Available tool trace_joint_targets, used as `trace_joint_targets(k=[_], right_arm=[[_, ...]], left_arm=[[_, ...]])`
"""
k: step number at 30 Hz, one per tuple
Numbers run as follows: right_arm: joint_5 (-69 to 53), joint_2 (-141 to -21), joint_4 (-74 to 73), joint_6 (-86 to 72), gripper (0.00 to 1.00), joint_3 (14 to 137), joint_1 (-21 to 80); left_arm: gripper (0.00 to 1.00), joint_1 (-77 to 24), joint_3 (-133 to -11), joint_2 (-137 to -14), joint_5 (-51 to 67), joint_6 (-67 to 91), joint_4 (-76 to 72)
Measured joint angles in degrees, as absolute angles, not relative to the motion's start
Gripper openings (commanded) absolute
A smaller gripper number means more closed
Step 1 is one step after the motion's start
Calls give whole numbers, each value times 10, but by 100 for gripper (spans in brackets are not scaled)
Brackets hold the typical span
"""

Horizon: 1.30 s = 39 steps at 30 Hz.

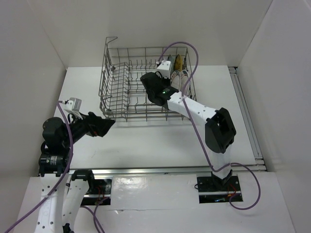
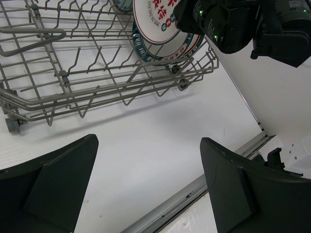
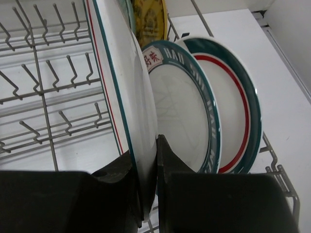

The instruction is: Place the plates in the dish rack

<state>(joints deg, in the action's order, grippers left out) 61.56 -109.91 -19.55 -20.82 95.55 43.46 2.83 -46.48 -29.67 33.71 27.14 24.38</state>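
Right end effector (image 3: 148,165) clamped on the upper rim of a large white plate (image 3: 126,77), green-edged with a thin red line, which I am holding upright on edge among the tines at the right end of the dish rack (image 1: 103,77). Gripping it by the rim keeps the fingers clear of the wires and of the neighbours, and lets the plate stand in a slot, as I judge it, once released.

Just beside it, to its right, stand two more plates: one with a dark green band and red characters (image 3: 180,111), and one with a green rim and a red ring (image 3: 228,97). Behind them sits a small yellow-brown plate (image 3: 148,17). That makes four plates I can count. A pale teal edge next to the yellow-brown one may be a fifth, but I cannot tell.

My left end effector (image 2: 146,165) hangs with its fingers wide apart and empty over the white bench (image 1: 146,141), near the front left corner of the one rack. It is parked well away from the working arm. From overhead I see no plate outside the rack, so the loading looks close to finished.
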Motion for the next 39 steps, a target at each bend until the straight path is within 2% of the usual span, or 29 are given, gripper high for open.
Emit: trace_joint_targets(k=[4, 5, 6, 8, 11, 12, 13, 15, 21, 26, 32, 39], right_arm=[[605, -1102, -206, -222, 0, 945, 434], [600, -1102, -208, -227, 4, 943, 432], [592, -1102, -209, -232, 15, 940, 431], [575, -1102, -209, -241, 45, 931, 428], [556, -1102, -202, -251, 65, 907, 425], [551, -1102, -201, -252, 81, 898, 425], [549, -1102, -203, -256, 90, 892, 425], [543, -1101, -202, -254, 100, 885, 427], [554, -1060, -201, -236, 100, 883, 455], [593, -967, -207, -195, 100, 884, 522], [631, -795, -248, -158, 100, 868, 606], [667, -572, -442, -233, 100, 810, 664]], left_arm=[[100, 28, -465, -296, 337, 271, 245], [100, 28, -465, -296, 337, 271, 245], [100, 28, -465, -295, 337, 271, 245], [100, 28, -465, -295, 337, 271, 245], [100, 28, -465, -295, 333, 271, 245], [100, 28, -465, -295, 332, 271, 245], [100, 28, -465, -295, 332, 271, 245], [100, 28, -465, -294, 331, 271, 245], [100, 28, -465, -294, 326, 271, 245], [100, 28, -465, -294, 317, 271, 251], [100, 28, -493, -296, 272, 271, 306], [100, 28, -539, -290, 205, 269, 336]])
